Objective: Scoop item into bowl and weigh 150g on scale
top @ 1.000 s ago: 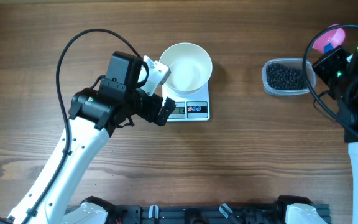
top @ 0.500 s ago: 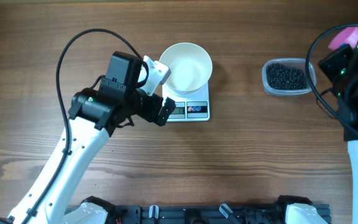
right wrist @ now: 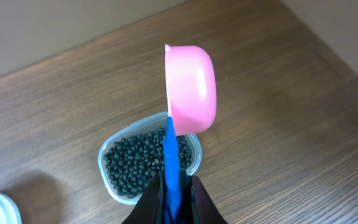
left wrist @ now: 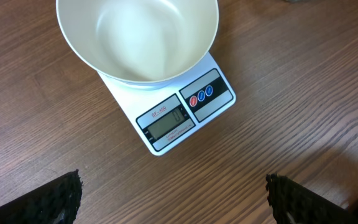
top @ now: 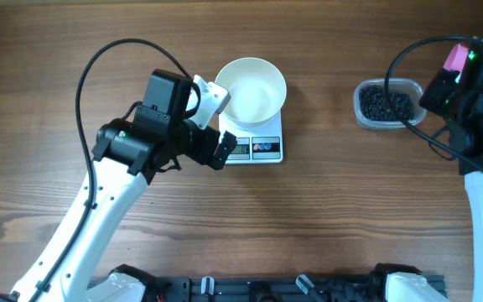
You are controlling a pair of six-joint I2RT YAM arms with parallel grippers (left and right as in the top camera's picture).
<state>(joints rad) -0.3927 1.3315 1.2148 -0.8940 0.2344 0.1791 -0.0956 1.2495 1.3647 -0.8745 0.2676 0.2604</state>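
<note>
Wooden table (top: 325, 218) holds the bowl (top: 254, 88) on the scale (top: 262, 149), with the left gripper (top: 218, 123) spread wide beside them. Near the black beads (right wrist: 135, 168), the right gripper (right wrist: 178, 196) pinches the blue handle of a pink scoop (right wrist: 191, 87).

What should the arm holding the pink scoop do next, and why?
Probably lower the scoop into the beans to fill it: it hangs above them, and the bowl on the scale is empty.
</note>
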